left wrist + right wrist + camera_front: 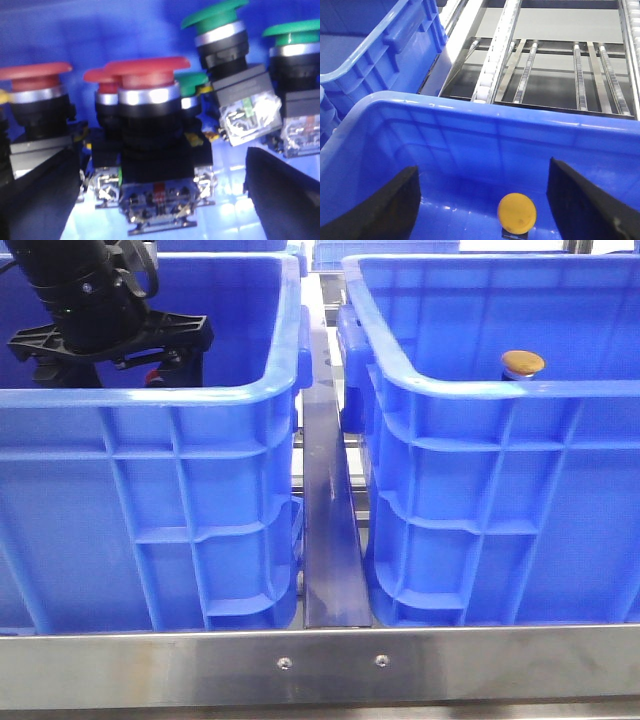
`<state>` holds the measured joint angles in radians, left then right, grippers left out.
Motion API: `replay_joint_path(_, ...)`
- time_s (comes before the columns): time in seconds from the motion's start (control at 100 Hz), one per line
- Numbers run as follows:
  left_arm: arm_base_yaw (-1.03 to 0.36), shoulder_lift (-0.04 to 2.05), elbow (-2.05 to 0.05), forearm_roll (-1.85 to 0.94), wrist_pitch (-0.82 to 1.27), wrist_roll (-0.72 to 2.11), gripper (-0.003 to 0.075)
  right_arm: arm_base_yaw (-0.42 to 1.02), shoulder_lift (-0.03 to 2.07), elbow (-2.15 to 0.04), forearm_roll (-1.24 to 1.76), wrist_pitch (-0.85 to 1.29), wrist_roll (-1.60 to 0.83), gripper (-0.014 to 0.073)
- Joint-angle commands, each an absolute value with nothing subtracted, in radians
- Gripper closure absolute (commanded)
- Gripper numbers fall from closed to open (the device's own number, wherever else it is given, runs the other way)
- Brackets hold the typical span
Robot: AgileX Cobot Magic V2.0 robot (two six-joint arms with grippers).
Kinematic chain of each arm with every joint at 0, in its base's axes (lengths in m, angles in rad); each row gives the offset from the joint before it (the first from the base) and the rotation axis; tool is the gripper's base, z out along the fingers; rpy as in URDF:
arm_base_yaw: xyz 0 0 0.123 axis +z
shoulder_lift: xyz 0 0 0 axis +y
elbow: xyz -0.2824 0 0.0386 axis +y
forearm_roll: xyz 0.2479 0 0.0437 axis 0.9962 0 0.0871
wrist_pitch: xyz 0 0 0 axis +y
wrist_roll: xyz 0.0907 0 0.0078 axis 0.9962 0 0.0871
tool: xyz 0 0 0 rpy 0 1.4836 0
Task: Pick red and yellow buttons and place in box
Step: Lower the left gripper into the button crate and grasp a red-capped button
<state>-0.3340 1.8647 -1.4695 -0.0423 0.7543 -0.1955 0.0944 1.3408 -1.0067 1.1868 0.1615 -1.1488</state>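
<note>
My left gripper [160,200] is open, deep in the left blue crate [150,400]. Its dark fingers [40,200] stand on either side of a red-capped button [149,82] on a dark body, without touching it. More red-capped buttons [35,80] stand beside it. In the front view only the left arm's wrist [100,330] shows above the crate rim. My right gripper [482,200] is open and empty over the right blue crate [500,390]. A yellow-orange domed button [517,212] sits on that crate's floor between the fingers; its cap also shows in the front view [523,363].
Green-capped buttons [220,25] stand among the red ones in the left crate. A steel rail [325,540] runs between the two crates, and a steel bar [320,665] crosses the front. Roller conveyor tracks [530,70] lie beyond the right crate.
</note>
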Motion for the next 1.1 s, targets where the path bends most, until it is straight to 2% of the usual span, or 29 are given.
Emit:
replay_joint_path(0.0, -0.333, 1.817, -1.505, -0.042, 0.715, -0.207, 0.0149, 0.09, 1.305, -1.031, 1.197, 0.135, -1.159, 0.0041)
replay_joint_path(0.03, -0.333, 1.817, -1.505, -0.042, 0.715, -0.207, 0.0169, 0.09, 1.305, -1.031, 1.197, 0.135, -1.159, 0.0041)
replay_joint_path(0.12, -0.333, 1.817, -1.505, -0.042, 0.715, -0.207, 0.03, 0.09, 1.305, -1.031, 1.197, 0.135, -1.159, 0.0041)
replay_joint_path(0.25, -0.333, 1.817, -1.505, -0.042, 0.715, -0.207, 0.0543, 0.09, 1.305, -1.031, 1.197, 0.14, -1.159, 0.0041)
replay_joint_path(0.36, -0.333, 1.817, -1.505, -0.042, 0.708, -0.207, 0.0653, 0.09, 1.305, -1.031, 1.197, 0.141, -1.159, 0.0041)
replay_joint_path(0.43, -0.333, 1.814, -1.505, -0.042, 0.708, -0.207, 0.0674, 0.09, 1.305, -1.031, 1.197, 0.141, -1.159, 0.0041)
replay_joint_path(0.77, -0.362, 1.654, -1.505, -0.051, 0.716, -0.175, 0.0674, 0.09, 1.305, -1.031, 1.197, 0.159, -1.159, 0.0041)
replay_joint_path(1.09, -0.483, 1.491, -1.497, -0.051, 0.722, -0.025, 0.0674, 0.09, 1.305, -1.031, 1.246, 0.219, -1.159, 0.0041)
